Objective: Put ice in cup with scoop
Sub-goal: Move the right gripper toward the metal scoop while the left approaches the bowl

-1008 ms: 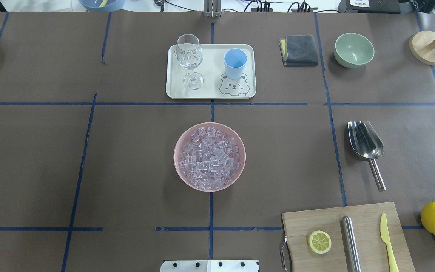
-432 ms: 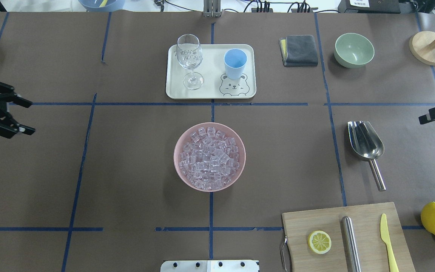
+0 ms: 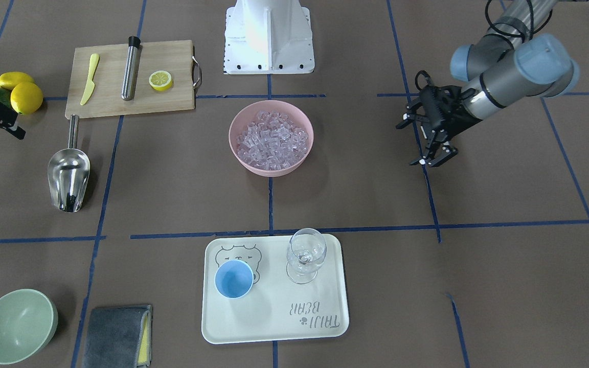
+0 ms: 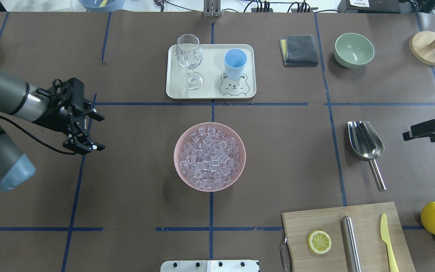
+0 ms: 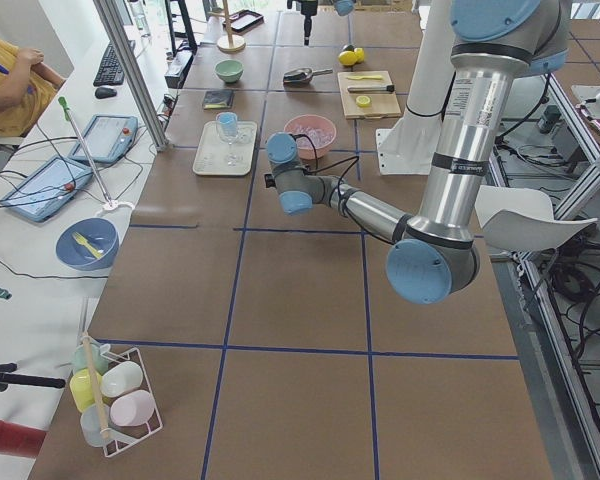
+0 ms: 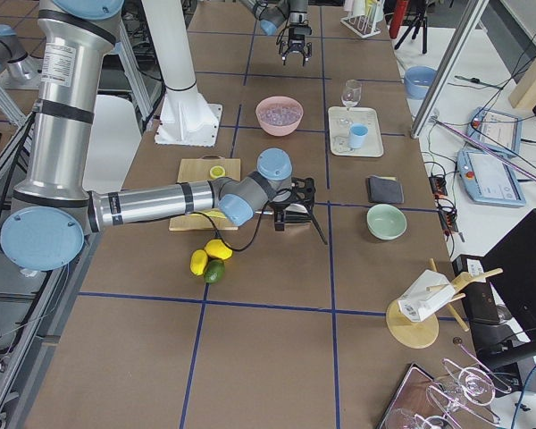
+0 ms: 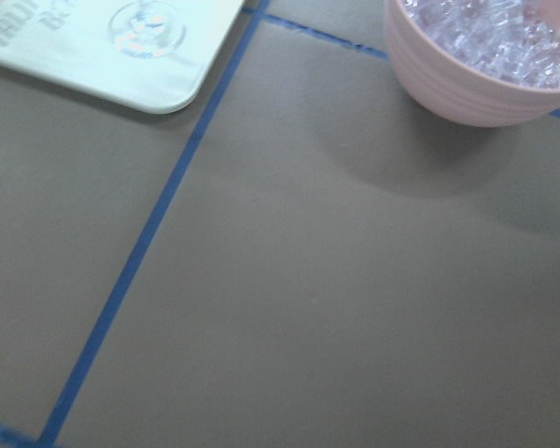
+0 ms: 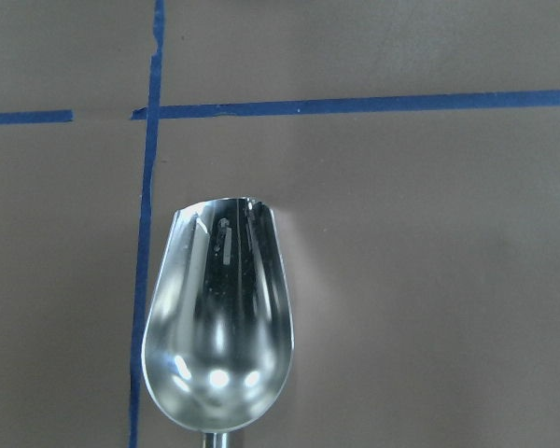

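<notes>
Brown table (image 4: 134, 170): shiny steel scoop (image 4: 365, 140) lying flat, empty.

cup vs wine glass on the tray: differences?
The cup is opaque light blue; the wine glass is clear. The cup is short and stemless; the glass is taller, on a stem and foot. In the overhead view the cup sits right, the glass left. Both stand upright on the tray, empty.

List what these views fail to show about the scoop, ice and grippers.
Right gripper: cut off by the overhead and front-facing views' edges; open or shut unclear.
Scoop: handle cut off by the right wrist view's bottom edge.
Ice: blurred, cropped in left wrist view.
</notes>
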`<action>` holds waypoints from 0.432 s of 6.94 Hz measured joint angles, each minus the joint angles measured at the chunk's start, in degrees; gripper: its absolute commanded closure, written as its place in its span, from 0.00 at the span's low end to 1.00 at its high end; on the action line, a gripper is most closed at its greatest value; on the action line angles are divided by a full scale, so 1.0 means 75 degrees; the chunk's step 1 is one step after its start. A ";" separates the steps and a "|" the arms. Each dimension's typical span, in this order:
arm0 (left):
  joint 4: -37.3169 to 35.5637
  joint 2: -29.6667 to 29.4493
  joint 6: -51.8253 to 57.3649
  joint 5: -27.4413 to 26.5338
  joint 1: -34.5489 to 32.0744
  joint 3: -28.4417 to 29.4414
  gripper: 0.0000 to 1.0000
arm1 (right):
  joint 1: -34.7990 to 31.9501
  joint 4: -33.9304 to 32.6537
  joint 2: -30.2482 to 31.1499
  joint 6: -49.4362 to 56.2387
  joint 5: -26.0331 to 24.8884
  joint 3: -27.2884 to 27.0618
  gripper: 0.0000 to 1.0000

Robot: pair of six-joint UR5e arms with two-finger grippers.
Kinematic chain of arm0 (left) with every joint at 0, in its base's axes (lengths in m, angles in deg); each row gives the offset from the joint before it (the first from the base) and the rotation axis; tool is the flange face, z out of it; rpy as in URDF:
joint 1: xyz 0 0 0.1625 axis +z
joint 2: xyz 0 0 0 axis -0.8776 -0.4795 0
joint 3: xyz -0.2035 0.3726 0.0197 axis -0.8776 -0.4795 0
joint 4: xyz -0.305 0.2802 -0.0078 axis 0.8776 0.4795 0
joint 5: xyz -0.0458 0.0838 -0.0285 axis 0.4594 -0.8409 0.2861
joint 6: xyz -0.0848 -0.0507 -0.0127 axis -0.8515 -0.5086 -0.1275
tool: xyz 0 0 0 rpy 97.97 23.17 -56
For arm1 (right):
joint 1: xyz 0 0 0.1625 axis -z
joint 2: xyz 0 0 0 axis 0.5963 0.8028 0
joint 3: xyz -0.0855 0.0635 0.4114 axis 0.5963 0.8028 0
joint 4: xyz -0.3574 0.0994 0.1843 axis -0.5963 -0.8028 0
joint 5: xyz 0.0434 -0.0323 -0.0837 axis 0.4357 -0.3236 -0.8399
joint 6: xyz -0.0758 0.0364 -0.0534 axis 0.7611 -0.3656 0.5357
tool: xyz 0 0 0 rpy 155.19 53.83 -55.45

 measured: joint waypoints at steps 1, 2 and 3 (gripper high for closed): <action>0.0345 -0.0372 -0.0001 -0.0294 0.0480 0.0319 0.00 | 0.0634 0.0003 0.0127 -0.0680 -0.0635 -0.0321 0.00; 0.0675 -0.0628 -0.0003 -0.0698 0.0933 0.0601 0.00 | 0.1177 0.0004 0.0321 -0.1057 -0.1270 -0.0626 0.00; 0.0854 -0.0820 -0.0003 -0.1200 0.1309 0.0774 0.00 | 0.1570 0.0027 0.0492 -0.1402 -0.1802 -0.0891 0.00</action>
